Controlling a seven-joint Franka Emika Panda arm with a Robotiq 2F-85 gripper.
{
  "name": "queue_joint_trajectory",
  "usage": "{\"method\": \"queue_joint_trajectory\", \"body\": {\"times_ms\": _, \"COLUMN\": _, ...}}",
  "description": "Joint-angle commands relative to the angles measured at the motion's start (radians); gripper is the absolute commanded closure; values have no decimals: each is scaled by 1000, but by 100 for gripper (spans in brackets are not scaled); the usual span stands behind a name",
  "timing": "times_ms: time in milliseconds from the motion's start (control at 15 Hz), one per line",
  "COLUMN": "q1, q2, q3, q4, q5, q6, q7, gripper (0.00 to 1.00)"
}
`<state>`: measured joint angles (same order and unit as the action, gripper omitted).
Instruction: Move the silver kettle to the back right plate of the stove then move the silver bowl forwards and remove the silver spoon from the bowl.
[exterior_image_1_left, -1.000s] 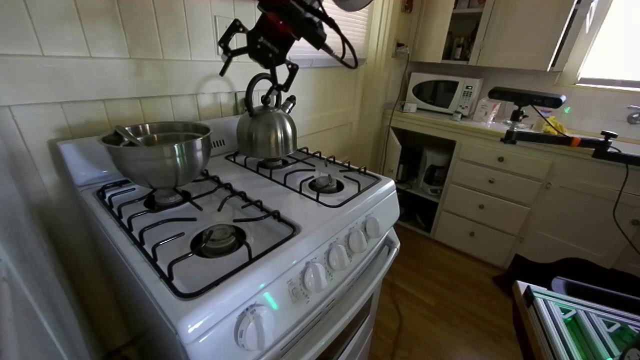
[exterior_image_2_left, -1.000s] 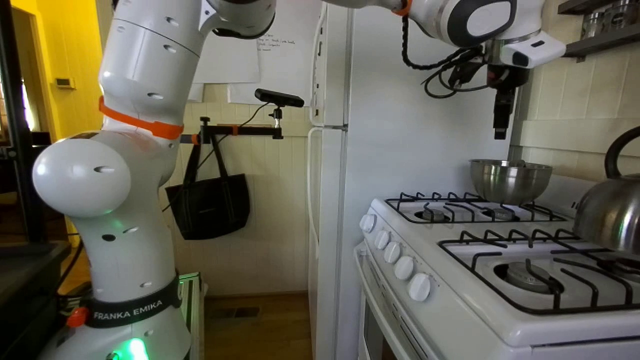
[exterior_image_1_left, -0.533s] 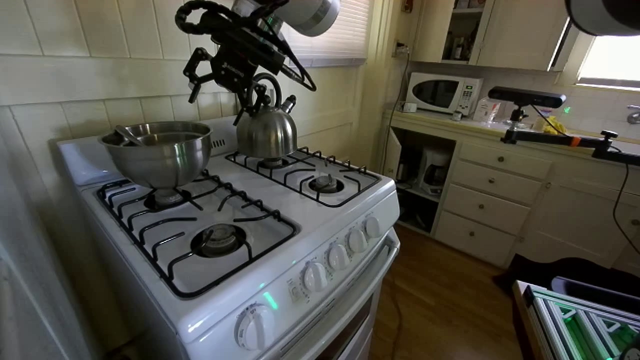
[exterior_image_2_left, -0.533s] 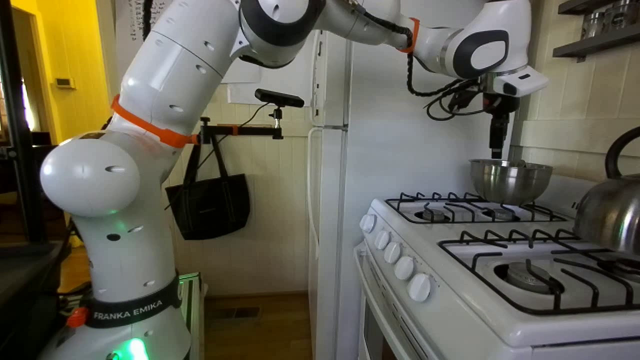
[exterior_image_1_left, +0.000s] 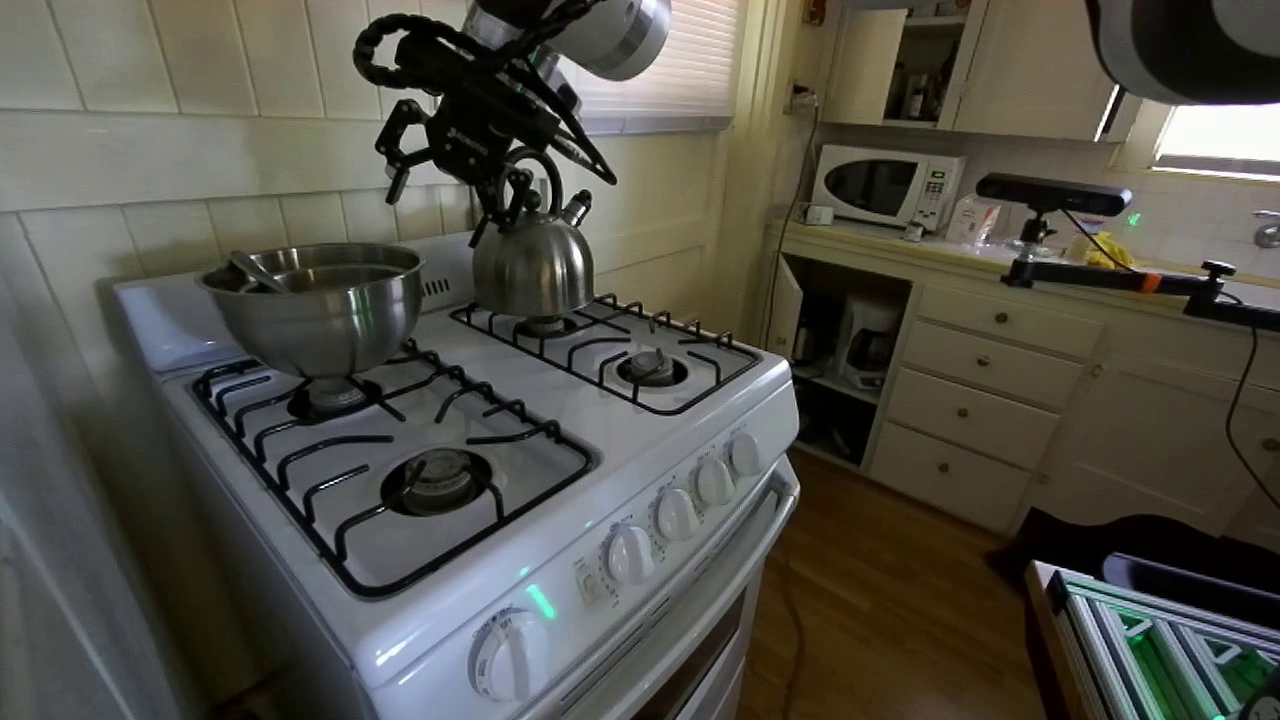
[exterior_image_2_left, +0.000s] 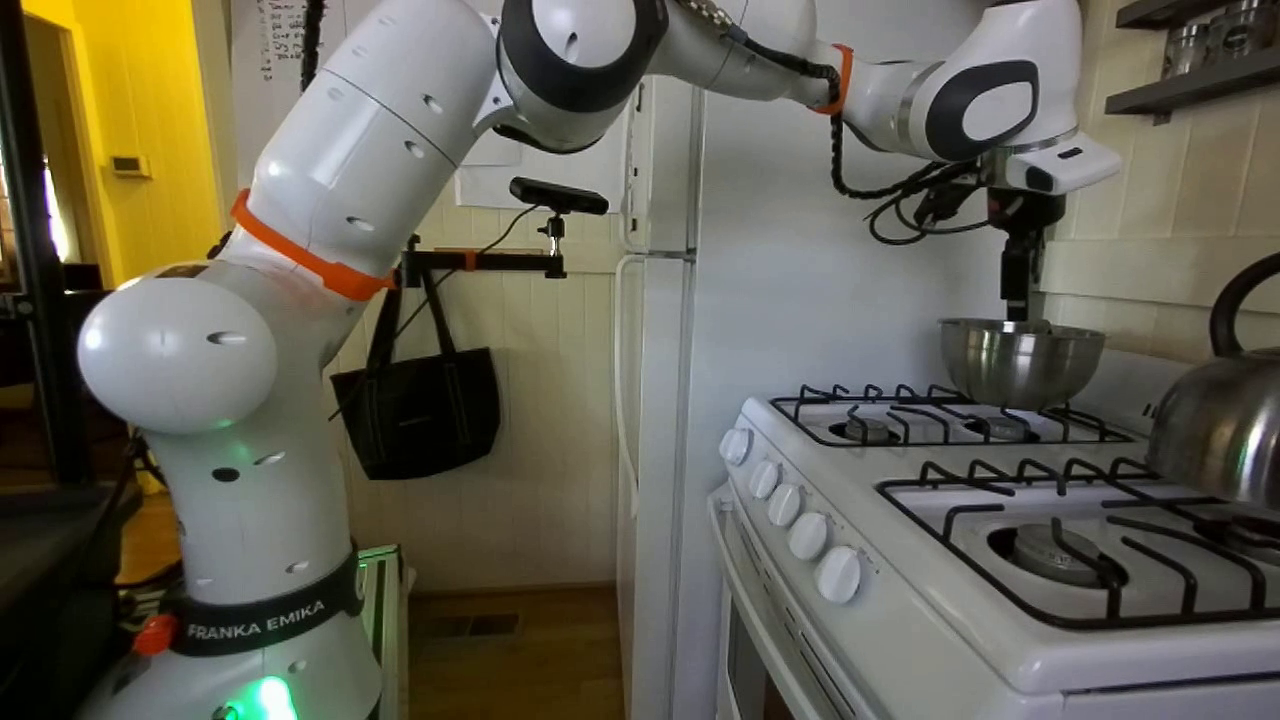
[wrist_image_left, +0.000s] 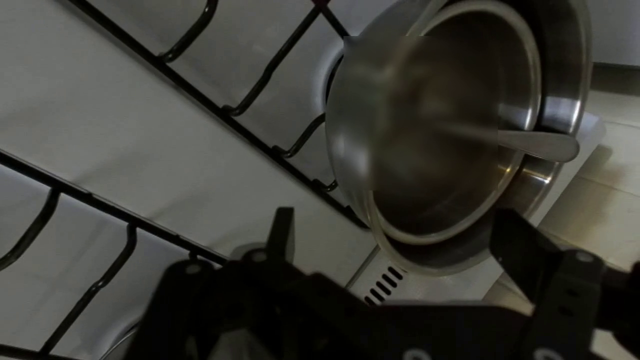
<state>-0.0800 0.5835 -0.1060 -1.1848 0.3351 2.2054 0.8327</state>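
Hand (wrist_image_left: 394, 213): spread wide; I hold nothing;
Silver bowl (wrist_image_left: 350, 145): upper right of the wrist view, up-frame from my hand; likely my next reach;
Silver spoon (wrist_image_left: 542, 144): long axis sideways there, handle rightward.

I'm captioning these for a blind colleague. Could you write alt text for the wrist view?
A silver bowl on a white stove holds a smaller metal bowl and a spoon whose handle crosses the inner rim. The black end effector, open and gripping nothing, shows at the bottom. Black grates run along the left; part of the bowls' interior is blurred.
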Motion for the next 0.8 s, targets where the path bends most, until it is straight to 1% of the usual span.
{"method": "queue_joint_trajectory", "body": {"times_ms": 0, "q1": 9, "q2": 34, "q3": -2, "q4": 28, "q5": -36, "q6": 9, "q7": 44, "gripper": 0}}
{"method": "queue_joint_trajectory", "body": {"times_ms": 267, "q1": 24, "q2": 90, "q3": -6, "q4": 61, "q5": -58, "q6": 12, "q7": 90, "gripper": 0}}
{"method": "queue_joint_trajectory", "body": {"times_ms": 400, "q1": 25, "q2": 121, "q3": 3, "q4": 89, "q5": -54, "q6": 6, "q7": 108, "gripper": 0}}
{"method": "queue_joint_trajectory", "body": {"times_ms": 467, "q1": 25, "q2": 142, "q3": 11, "q4": 110, "q5": -46, "q6": 25, "q7": 106, "gripper": 0}}
{"method": "queue_joint_trajectory", "body": {"times_ms": 733, "q1": 33, "q2": 195, "q3": 28, "q4": 186, "q5": -48, "q6": 10, "q7": 124, "gripper": 0}}
